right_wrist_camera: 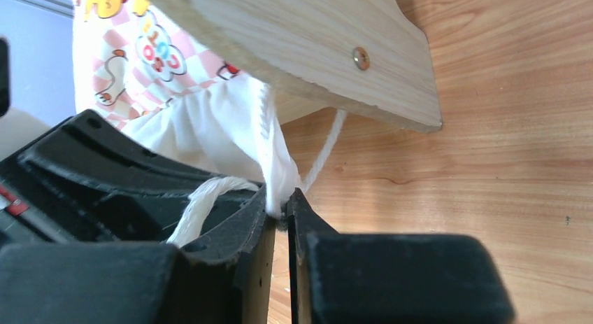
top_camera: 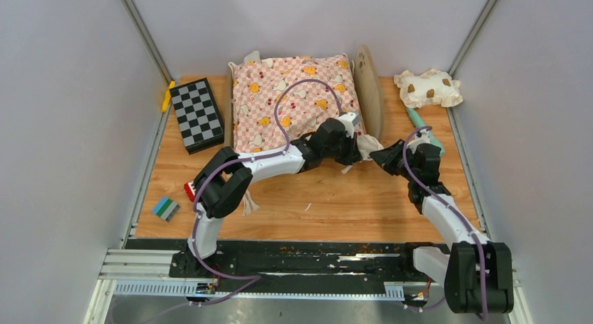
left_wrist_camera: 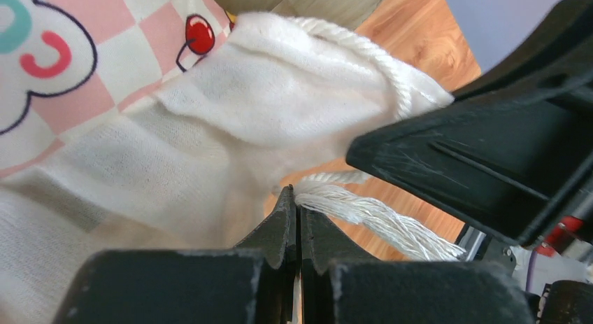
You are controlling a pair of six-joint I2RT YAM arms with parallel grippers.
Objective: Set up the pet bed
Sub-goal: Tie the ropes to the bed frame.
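The pet bed's light-wood headboard (top_camera: 368,86) stands on edge at the right of the pink checkered cushion (top_camera: 294,100), which covers the bed's base. The striped fabric is hidden. My left gripper (top_camera: 360,146) and right gripper (top_camera: 382,156) meet at the cushion's near right corner. In the left wrist view the left gripper (left_wrist_camera: 298,198) is shut, with the cushion's white cord (left_wrist_camera: 377,215) coming out at its tips beside the white ruffle (left_wrist_camera: 266,86). In the right wrist view the right gripper (right_wrist_camera: 280,201) is shut on the white ruffle (right_wrist_camera: 231,128), just below the headboard (right_wrist_camera: 301,51).
A black-and-grey checkered box (top_camera: 196,114) and a yellow piece (top_camera: 168,95) lie at the back left. The cream brown-spotted pillow (top_camera: 428,87) and a teal stick (top_camera: 423,124) lie at the back right. A red block (top_camera: 189,191) and a green-blue block (top_camera: 166,208) lie near left.
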